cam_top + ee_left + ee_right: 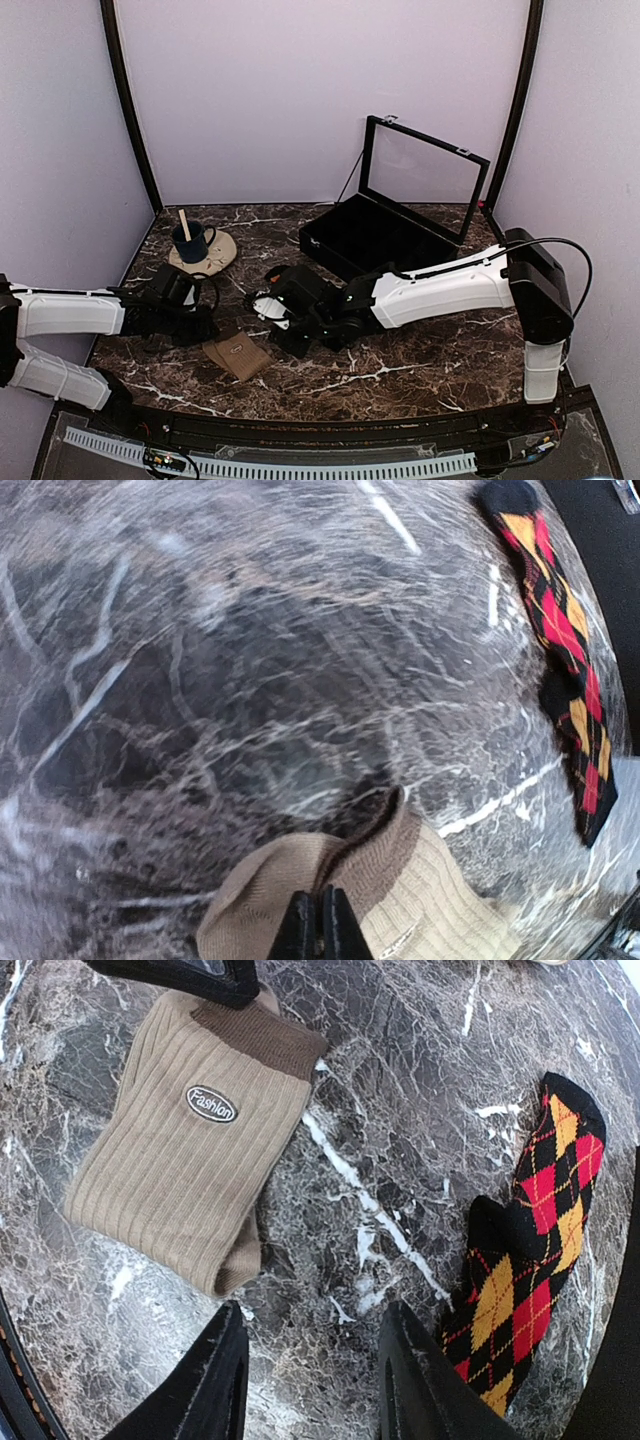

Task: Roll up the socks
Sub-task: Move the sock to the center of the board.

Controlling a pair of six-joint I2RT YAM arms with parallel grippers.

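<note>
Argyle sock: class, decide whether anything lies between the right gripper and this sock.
Nothing visible does. In the right wrist view, only bare marble table separates the open right gripper from the argyle sock, which lies close beside it. The tan sock lies off on the other side, out of the way.

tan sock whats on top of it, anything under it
An oval Fashion label sits on the tan sock, and the left gripper is shut on its brown cuff. The marble table shows around it; whatever lies beneath is covered.
</note>
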